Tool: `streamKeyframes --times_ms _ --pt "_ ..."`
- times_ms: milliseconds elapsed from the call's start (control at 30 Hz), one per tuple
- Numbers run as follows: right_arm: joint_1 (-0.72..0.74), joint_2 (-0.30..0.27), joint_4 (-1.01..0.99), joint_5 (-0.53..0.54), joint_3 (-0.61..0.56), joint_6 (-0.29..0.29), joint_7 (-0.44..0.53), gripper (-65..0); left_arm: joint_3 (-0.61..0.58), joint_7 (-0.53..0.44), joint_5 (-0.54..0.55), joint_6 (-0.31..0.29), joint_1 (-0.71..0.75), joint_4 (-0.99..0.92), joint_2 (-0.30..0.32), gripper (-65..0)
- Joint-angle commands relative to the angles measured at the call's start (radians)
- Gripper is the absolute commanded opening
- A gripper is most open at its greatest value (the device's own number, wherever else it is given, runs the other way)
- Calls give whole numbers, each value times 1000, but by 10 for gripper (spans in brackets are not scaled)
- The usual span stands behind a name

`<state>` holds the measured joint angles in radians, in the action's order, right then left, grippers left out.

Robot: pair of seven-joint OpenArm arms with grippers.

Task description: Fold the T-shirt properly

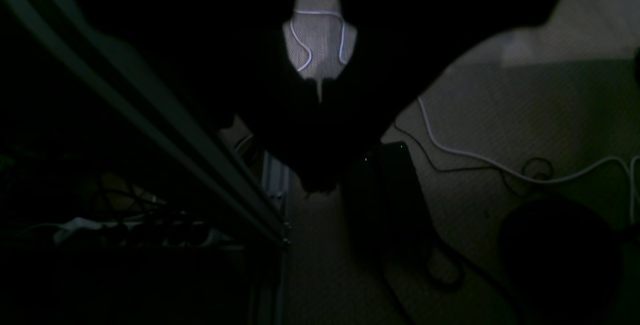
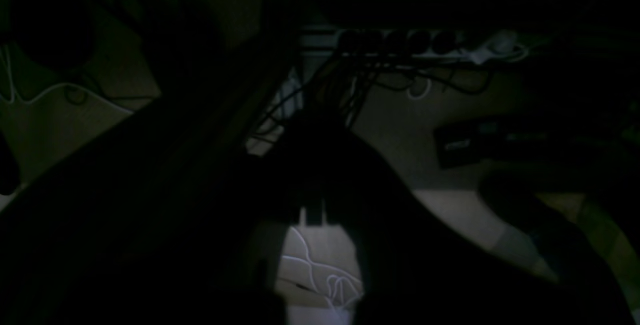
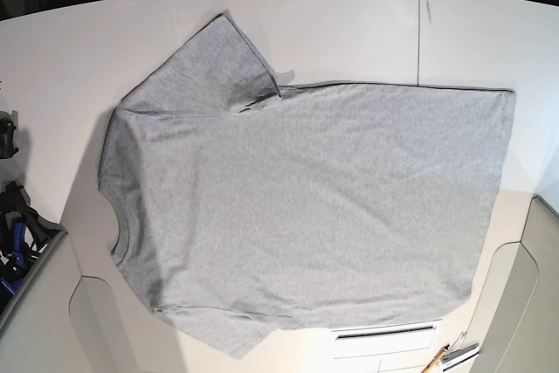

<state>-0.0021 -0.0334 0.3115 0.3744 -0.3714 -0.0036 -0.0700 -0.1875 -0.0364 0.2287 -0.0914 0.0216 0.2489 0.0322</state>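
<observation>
The heather-grey T-shirt [image 3: 306, 207] lies flat on the white table [image 3: 349, 32], plain side up. Its ribbed neck [image 3: 122, 224] is at the left and its hem [image 3: 500, 198] at the right. One sleeve [image 3: 218, 58] points to the far edge, the other [image 3: 218, 329] to the near edge. It does not show in either wrist view. My left gripper [image 1: 320, 92] and right gripper [image 2: 312, 215] are dark silhouettes over the dim floor. Their tips stand together with only a thin slit between them, and they hold nothing. Neither is over the shirt.
The wrist views show carpet, loose white and black cables [image 1: 475, 157], a power strip [image 2: 400, 42], a metal frame bar [image 1: 150, 115] and a black box [image 1: 390, 190]. A dark part with blue on it [image 3: 17, 224] sits at the table's left edge. A seam [image 3: 419, 32] crosses the table.
</observation>
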Motion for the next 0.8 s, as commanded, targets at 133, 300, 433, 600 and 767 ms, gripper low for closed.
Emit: streamKeyframes --times_ms 133,300,433,600,767 --pt "7 -3 19 7 -1 7 11 -650 3 -13 -2 -6 -5 8 -4 -650" --pt "7 -2 19 7 -1 7 11 -650 3 -13 -2 -6 -5 19 -4 -650" --pt "7 -3 19 3 -1 7 10 -650 3 -13 -2 -6 -5 35 -4 -650" --pt "7 -3 19 -45 -1 7 10 -650 3 -13 -2 -6 -4 38 -4 -650" --pt "7 -3 19 -45 -1 7 10 -650 3 -13 -2 -6 -5 38 -4 -650"
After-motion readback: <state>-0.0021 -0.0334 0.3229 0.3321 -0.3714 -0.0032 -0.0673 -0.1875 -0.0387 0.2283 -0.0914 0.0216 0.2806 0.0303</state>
